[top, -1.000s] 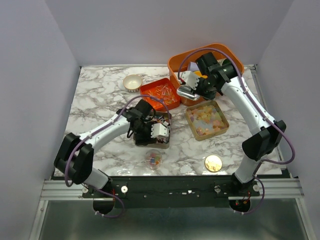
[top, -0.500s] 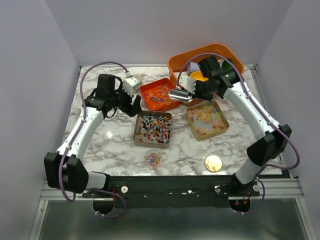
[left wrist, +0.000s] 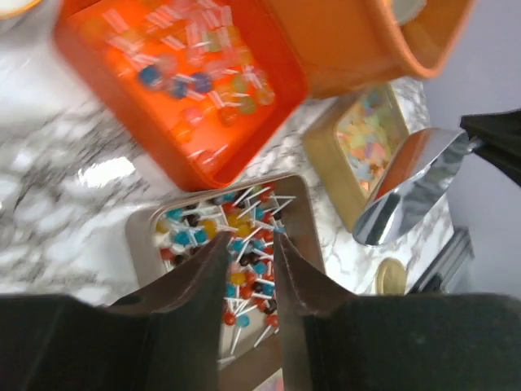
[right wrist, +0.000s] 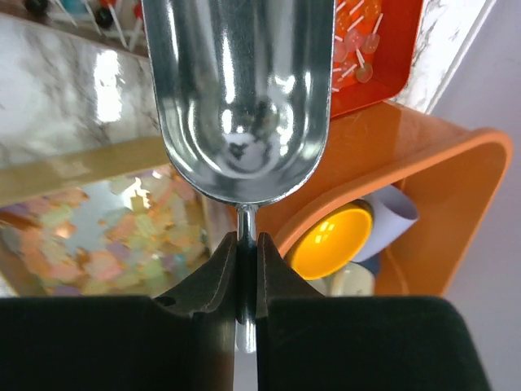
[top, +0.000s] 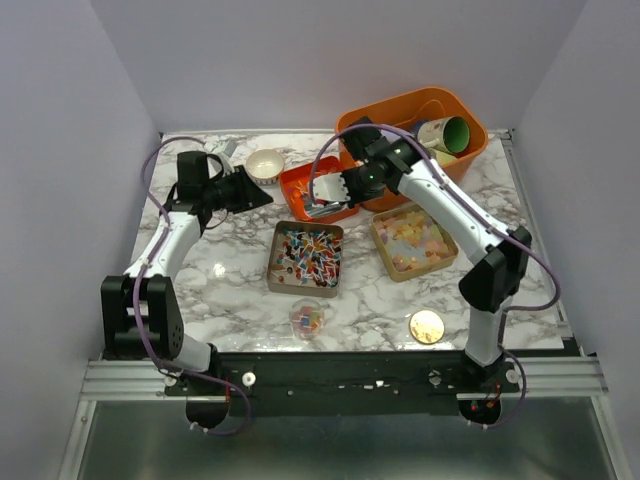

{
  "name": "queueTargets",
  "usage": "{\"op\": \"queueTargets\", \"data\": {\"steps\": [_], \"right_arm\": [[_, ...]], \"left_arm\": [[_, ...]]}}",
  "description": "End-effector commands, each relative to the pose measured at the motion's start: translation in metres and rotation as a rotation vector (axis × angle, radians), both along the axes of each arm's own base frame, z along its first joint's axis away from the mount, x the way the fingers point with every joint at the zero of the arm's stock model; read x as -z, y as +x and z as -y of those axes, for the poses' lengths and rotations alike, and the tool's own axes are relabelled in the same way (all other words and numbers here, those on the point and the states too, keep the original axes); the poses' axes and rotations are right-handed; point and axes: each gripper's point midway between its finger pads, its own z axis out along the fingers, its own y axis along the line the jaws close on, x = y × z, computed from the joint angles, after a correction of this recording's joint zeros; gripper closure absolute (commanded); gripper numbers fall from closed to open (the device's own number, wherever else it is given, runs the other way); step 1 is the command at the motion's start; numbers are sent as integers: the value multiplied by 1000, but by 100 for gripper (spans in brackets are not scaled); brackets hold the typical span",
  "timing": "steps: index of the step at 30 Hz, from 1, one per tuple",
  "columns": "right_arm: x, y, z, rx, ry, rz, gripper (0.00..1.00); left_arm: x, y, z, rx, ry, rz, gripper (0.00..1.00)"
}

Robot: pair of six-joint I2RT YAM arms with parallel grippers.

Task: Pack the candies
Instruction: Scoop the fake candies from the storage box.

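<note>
Your right gripper point(right wrist: 247, 243) is clamped tight on the thin handle of the metal scoop point(right wrist: 240, 98); the bowl is empty and hangs over the orange tray point(left wrist: 213, 167). Your left gripper point(left wrist: 250, 247) is only part open, narrow gap, nothing in it, out by the pale cup point(top: 265, 163) at far left. Location of the candies point(top: 305, 256): bright pieces on sticks in the middle tin point(top: 304, 291), pastel gummies point(top: 412, 240) in the tin to its right, more stick pieces in the orange tray, a few in the small clear pot point(top: 307, 318) near the bases. I'd expect them to be light, loose and slick, with sticks liable to snag each other; gummies soft, probably tacky. Don't pinch single pieces; go under the pile with the scoop lip low on the tin floor, then keep the bowl level coming out or they'll roll off
</note>
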Motion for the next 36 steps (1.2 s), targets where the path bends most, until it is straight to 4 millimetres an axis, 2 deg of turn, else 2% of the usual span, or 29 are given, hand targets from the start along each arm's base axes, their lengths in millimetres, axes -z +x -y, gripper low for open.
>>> {"op": "queueTargets", "data": {"steps": [1, 2, 3, 4, 6, 7, 8, 10, 11, 13, 15, 17, 18, 22, 24, 25, 27, 29, 31, 32, 36], "right_arm": [[3, 24, 18, -164, -404, 124, 99], [7, 23, 14, -194, -447, 129, 99], [7, 25, 12, -233, -487, 148, 99], [12, 25, 19, -246, -566, 159, 99], [11, 27, 11, -310, -624, 220, 99], [18, 27, 16, -329, -692, 231, 99], [20, 26, 12, -359, -718, 255, 99], [9, 32, 7, -406, -790, 344, 99], [22, 27, 6, -446, -840, 342, 99], [24, 28, -3, -481, -886, 383, 99], [23, 26, -13, -490, -956, 414, 99], [26, 27, -24, -488, -1023, 437, 99], [20, 29, -29, -474, -1037, 461, 99], [15, 41, -45, -462, -1133, 541, 99], [12, 45, -55, -485, -1164, 585, 99], [20, 45, -56, -507, -1180, 584, 99], [23, 46, -57, -526, -1209, 601, 99], [37, 41, -52, -562, -1243, 584, 99], [37, 36, -55, -594, -1244, 604, 99], [48, 31, -53, -625, -1255, 590, 99], [61, 12, -51, -655, -1236, 538, 99]], "left_arm": [[43, -17, -64, -332, 14, -243, 76], [53, -27, -70, -365, 18, -311, 87], [60, -31, -77, -410, 17, -354, 94], [67, -39, -84, -450, 9, -391, 100], [78, -48, -86, -484, -14, -443, 100], [86, -57, -82, -496, -46, -487, 100], [89, -57, -81, -509, -67, -487, 100], [104, -72, -74, -555, -145, -577, 100], [105, -71, -71, -559, -179, -574, 100], [115, -88, -66, -573, -218, -624, 100], [117, -96, -63, -589, -259, -651, 100], [123, -110, -59, -600, -278, -680, 100], [125, -114, -58, -602, -282, -687, 100], [143, -135, -60, -640, -249, -747, 100], [148, -140, -60, -641, -237, -767, 100], [151, -143, -57, -634, -232, -776, 100], [154, -145, -55, -633, -227, -781, 100], [157, -150, -52, -634, -208, -790, 100], [160, -153, -53, -639, -198, -795, 100], [161, -154, -54, -638, -190, -797, 100], [160, -155, -55, -647, -184, -785, 100]]}}
